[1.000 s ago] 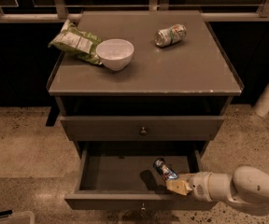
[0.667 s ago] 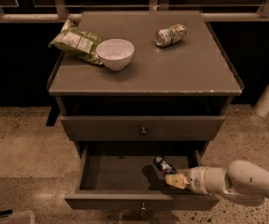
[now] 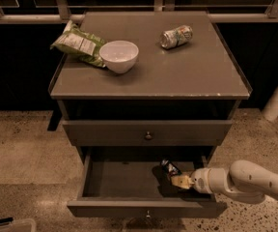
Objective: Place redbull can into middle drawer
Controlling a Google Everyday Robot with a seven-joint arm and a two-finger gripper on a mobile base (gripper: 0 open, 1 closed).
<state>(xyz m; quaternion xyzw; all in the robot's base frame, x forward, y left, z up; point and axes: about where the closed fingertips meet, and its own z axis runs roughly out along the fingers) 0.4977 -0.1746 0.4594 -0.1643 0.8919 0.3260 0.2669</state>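
1. The middle drawer point(image 3: 119, 180) stands pulled open at the bottom of the frame. The redbull can point(image 3: 169, 167) is inside it, tilted, right of centre.
2. The gripper point(image 3: 178, 181) reaches in from the lower right and touches the can's lower end. I cannot tell whether it grips the can or has let go.
3. By my reckoning the placing is nearly done. What is left is a sure release and getting clear.
4. Counted: one redbull can, one dented pale can point(image 3: 176, 36), one white bowl point(image 3: 119, 56), one snack bag point(image 3: 78, 45), two knobbed drawer fronts, the upper front point(image 3: 110, 132) closed.
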